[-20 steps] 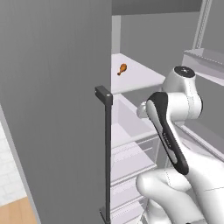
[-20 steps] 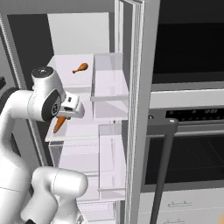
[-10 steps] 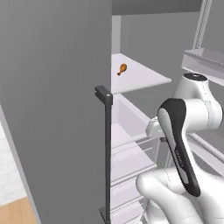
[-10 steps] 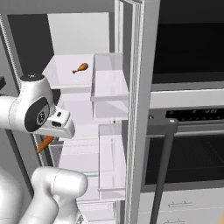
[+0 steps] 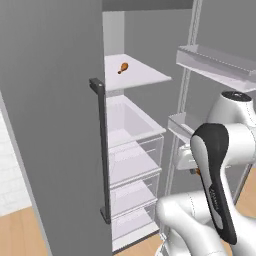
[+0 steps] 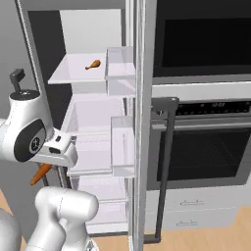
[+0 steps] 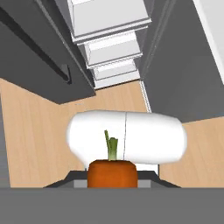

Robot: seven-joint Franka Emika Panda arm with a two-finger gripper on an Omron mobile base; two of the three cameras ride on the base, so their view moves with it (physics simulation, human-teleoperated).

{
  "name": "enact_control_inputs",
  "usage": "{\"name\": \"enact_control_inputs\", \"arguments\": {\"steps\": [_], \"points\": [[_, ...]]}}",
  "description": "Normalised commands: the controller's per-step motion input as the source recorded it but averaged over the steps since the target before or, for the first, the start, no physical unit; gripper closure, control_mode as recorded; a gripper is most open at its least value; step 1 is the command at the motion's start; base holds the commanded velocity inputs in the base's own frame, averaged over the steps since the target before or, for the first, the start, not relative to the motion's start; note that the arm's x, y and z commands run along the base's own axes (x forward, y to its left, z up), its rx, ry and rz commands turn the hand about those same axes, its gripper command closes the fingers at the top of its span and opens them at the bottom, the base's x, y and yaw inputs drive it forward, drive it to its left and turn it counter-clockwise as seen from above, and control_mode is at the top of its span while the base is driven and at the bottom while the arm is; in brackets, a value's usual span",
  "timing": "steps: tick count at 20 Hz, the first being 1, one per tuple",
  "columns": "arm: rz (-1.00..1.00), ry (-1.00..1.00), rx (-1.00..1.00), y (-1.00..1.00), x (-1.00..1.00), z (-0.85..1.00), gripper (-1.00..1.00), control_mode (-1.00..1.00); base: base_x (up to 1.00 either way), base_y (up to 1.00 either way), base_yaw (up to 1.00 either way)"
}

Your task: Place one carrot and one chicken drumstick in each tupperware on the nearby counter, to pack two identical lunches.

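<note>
My gripper is shut on an orange carrot, low in front of the open fridge, and the carrot's tip slants down to the left. In the hand view the carrot fills the jaws end-on, its green stem pointing up, with the wood floor beneath. From the left base view a sliver of the carrot peeks out behind the forearm. A chicken drumstick lies on the fridge's top shelf, and it shows there too as the drumstick. The tupperware and the counter are out of view.
The fridge door with its bins stands open between the shelves and a black wall oven with a long handle. A grey panel with a dark vertical handle flanks the fridge's left. Clear drawers sit below the shelves.
The hand has drawn back out of the fridge and dropped lower with the carrot held. Both base views have shifted a little, so the base has moved.
</note>
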Motion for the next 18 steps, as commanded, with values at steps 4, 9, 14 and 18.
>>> {"name": "enact_control_inputs", "arguments": {"steps": [4,9,14,18], "points": [[0.0,0.0,0.0,0.0,0.0,0.0,1.0,1.0,-1.0,-0.04,-0.09],[0.0,0.0,0.0,0.0,0.0,0.0,1.0,1.0,-1.0,-0.35,-0.22],[0.0,0.0,0.0,0.0,0.0,0.0,1.0,1.0,-0.93,-0.69,-0.34],[0.0,0.0,0.0,0.0,0.0,0.0,1.0,1.0,-0.47,-0.99,-0.42]]}}
